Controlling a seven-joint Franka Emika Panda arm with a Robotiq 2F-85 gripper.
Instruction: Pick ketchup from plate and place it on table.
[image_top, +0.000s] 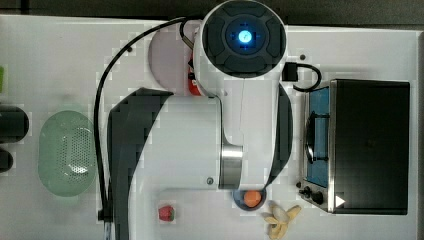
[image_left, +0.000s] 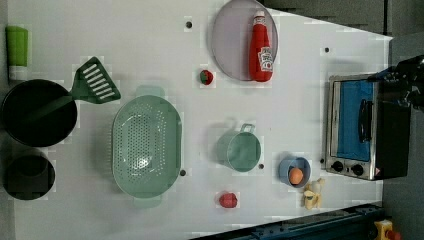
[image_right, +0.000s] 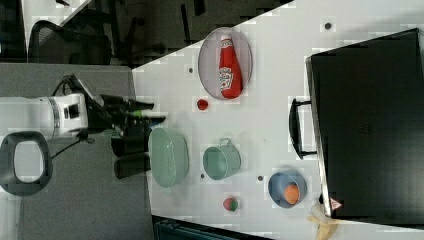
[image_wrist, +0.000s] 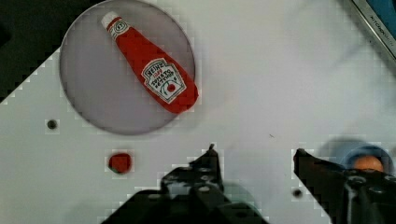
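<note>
The ketchup (image_left: 261, 50) is a slim red bottle with a white cap, lying flat on the greyish-mauve plate (image_left: 230, 45) near the far edge of the white table (image_left: 150, 50). The right view shows the ketchup (image_right: 229, 70) on the plate (image_right: 209, 60) too. In the wrist view, my gripper (image_wrist: 255, 150) is open with nothing between its black fingers. It hangs high over bare table (image_wrist: 280, 70), well apart from the ketchup (image_wrist: 149, 70) and plate (image_wrist: 93, 88). In the top view my arm covers part of the plate (image_top: 162, 60); a bit of the ketchup (image_top: 192, 89) shows.
A strawberry (image_left: 206, 77) lies beside the plate. A green colander (image_left: 146, 145), a green cup (image_left: 239, 149), a blue bowl with an orange (image_left: 295, 172), a second strawberry (image_left: 228, 200) and a banana (image_left: 312, 195) stand further off. A toaster oven (image_left: 360, 127) is at the left view's right.
</note>
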